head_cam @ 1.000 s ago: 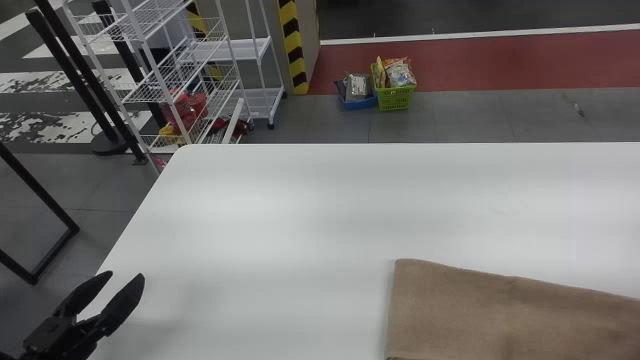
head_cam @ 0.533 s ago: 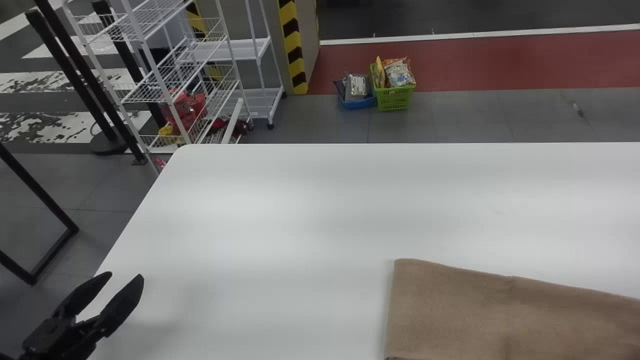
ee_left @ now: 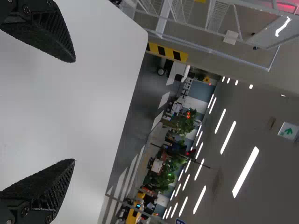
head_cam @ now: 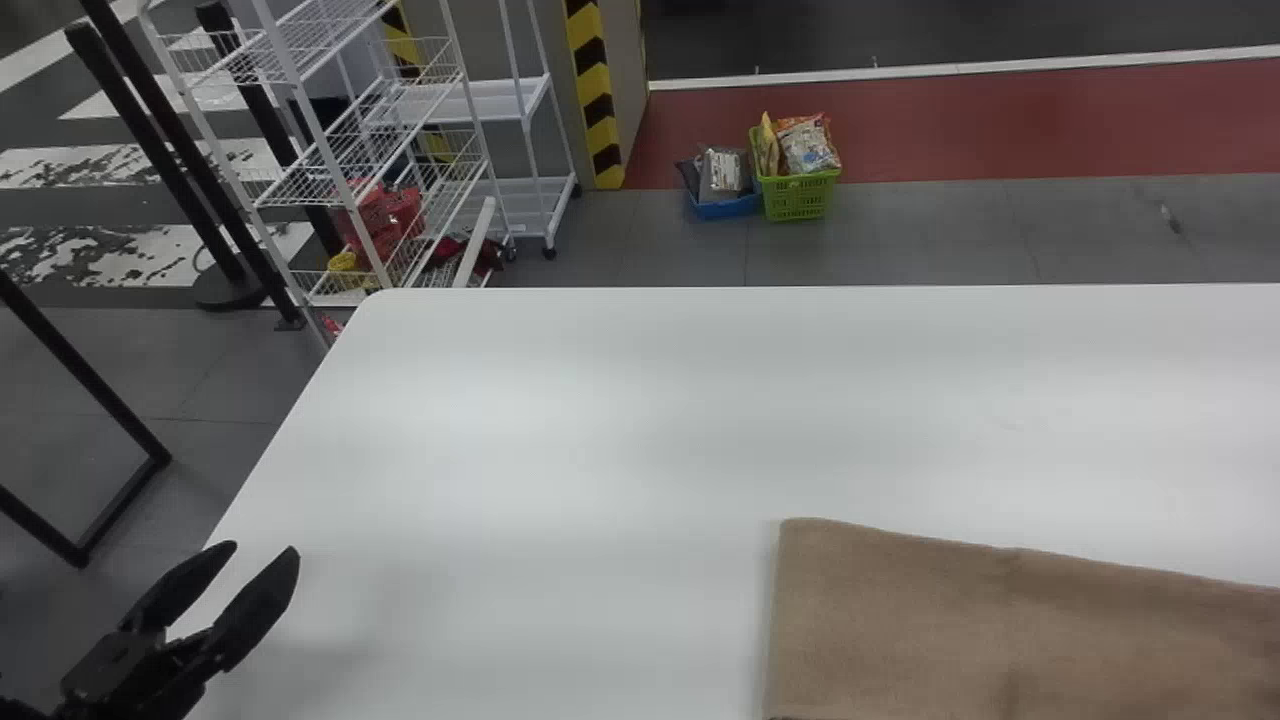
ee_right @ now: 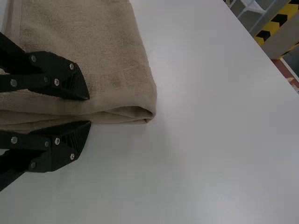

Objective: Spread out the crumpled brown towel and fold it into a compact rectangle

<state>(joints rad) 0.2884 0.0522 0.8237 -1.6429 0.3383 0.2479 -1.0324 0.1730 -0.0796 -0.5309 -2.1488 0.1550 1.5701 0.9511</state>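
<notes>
Brown towel (head_cam: 1000,630) shifted slightly left; spread, partly folded, further folding outstanding. Left gripper (head_cam: 260,549), right gripper (ee_right: 89,110): fingers apart.

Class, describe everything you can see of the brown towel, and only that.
The brown cloth towel has a matte, finely looped surface. It lies flat, folded in layers, on the near right part of the white table. A faint crease crosses it; one folded edge gapes slightly near a corner. The closing black right gripper is at that layered edge; whether it touches the cloth I cannot tell.
</notes>
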